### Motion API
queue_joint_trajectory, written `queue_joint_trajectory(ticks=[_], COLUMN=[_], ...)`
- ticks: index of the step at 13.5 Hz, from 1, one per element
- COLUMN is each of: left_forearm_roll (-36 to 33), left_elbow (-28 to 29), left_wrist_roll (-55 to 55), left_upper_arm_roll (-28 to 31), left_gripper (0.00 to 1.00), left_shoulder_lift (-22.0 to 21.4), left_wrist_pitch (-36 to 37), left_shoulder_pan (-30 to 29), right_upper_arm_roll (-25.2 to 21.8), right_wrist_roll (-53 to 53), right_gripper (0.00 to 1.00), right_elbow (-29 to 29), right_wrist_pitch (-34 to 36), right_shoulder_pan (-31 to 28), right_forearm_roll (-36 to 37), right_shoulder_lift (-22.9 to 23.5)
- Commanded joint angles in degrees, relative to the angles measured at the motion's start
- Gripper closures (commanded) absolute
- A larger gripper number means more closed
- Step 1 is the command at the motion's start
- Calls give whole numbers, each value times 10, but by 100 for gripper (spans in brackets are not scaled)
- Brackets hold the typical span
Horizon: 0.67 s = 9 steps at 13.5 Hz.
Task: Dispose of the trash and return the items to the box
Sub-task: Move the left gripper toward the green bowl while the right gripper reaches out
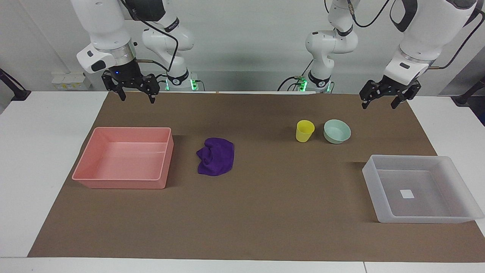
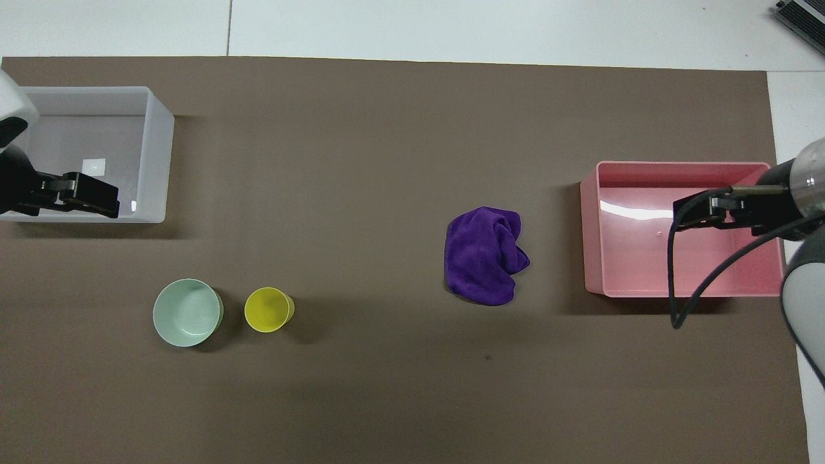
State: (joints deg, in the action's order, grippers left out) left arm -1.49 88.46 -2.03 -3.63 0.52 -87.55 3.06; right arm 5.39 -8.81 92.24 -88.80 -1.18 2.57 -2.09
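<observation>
Left gripper raised with jaws apart, holding nothing; below and just inward, mint-green bowl beside yellow cup, translucent box at that end. Right gripper likewise up, jaws apart, empty; pink tray beneath, purple rag just beside tray.

Left end effector and right end effector hang raised (fingers spread), both waiting.
</observation>
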Motion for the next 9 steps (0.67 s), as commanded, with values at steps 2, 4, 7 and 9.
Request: queue_joint_trajectory(ticks=[2, 4, 7, 9], left_forearm_roll=[7, 7, 8, 15], left_elbow=[14, 16, 40, 84], left_wrist_roll=[-1, -2, 4, 6], left_upper_arm_roll=[0, 0, 0, 2], left_gripper=[0, 0, 0, 0], left_shoulder_lift=[-19, -20, -19, -27], left_wrist_pitch=[5, 6, 33, 44], left_shoulder_pan=[-2, -4, -4, -17], right_upper_arm_roll=[2, 2, 2, 2], right_wrist_roll=[15, 14, 10, 8], right_gripper=[0, 0, 0, 0], right_elbow=[9, 10, 10, 14], right_wrist_pitch=[5, 4, 0, -12], right_shoulder_pan=[-8, -9, -7, -2], right_forearm_roll=[-1, -1, -2, -1], right_shoulder_lift=[-8, -8, -9, -9])
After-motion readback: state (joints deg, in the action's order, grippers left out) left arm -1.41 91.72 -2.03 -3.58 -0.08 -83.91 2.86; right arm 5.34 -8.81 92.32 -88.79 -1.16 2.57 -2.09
